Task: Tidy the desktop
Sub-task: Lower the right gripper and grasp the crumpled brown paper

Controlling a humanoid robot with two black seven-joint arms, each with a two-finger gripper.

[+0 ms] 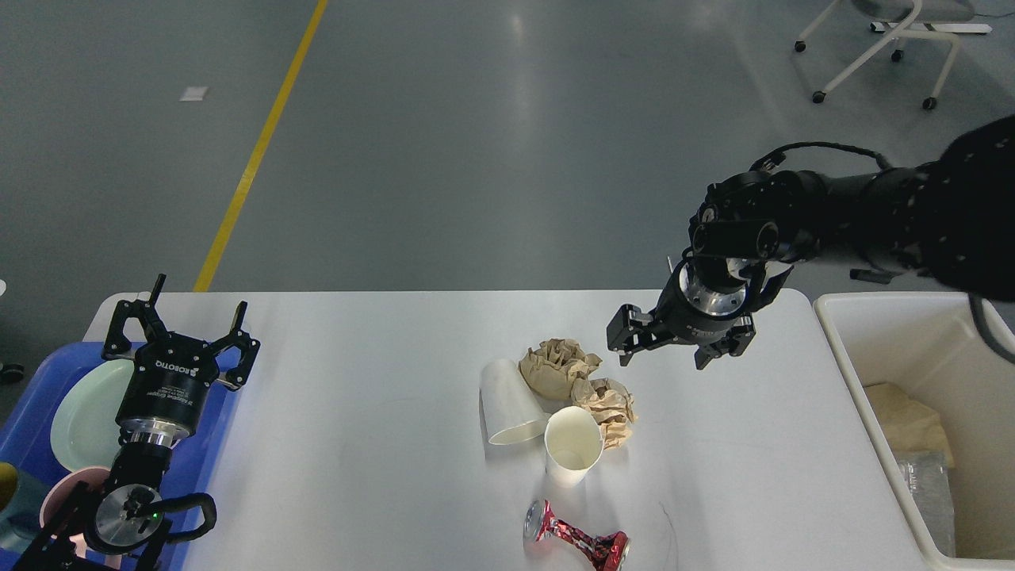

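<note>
The right gripper is hovering with its jaws spread wide and empty, just right of two crumpled brown paper balls lying mid-desktop. The left gripper is likewise gaping, gripping nothing, over the blue tray at the desktop's left edge. Two paper cups are sitting beside the balls.

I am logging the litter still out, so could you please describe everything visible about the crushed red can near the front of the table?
The crushed red metal drink can lies on its side on the white rectangular tabletop, near the front edge. Its middle is pinched flat, and both ends flare out. The left end shows a silvery rim. Its skin is glossy red with dark and pale markings. It touches only the tabletop, just in front of the upright white paper cup.
</note>
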